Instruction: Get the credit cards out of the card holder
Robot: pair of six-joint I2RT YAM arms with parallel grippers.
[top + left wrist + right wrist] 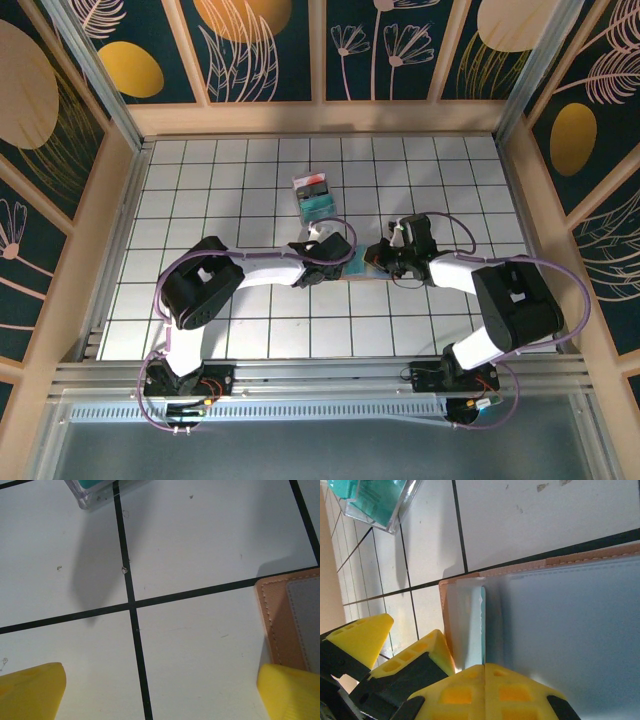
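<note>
**Card holder** (357, 265): lies opened flat on the table (230, 180), at mid-table between the two arms. It has a pinkish-tan border with pale stitching and grey-blue inner faces.

**Right tool** (484, 667): jaws pressed together. Its tips meet on the edge of what we take for a thin pale card (465, 625) at the holder's end, and we judge this a pinch to draw it out.

**Left tool** (160, 695): spread wide and empty, with one finger just by the holder's corner. We judge it placed to steady the holder.

**Teal pack** (315, 195): farther back, apart from the holder.

card holder (560, 630) of tan leather-like skin with tiny stitches, smooth grey-blue inside, smooth white table (200, 535) under it, clear shiny plastic case (380, 510) near the card holder, matt yellow plastic fingers (30, 692) on the left gripper (160, 680)
</note>
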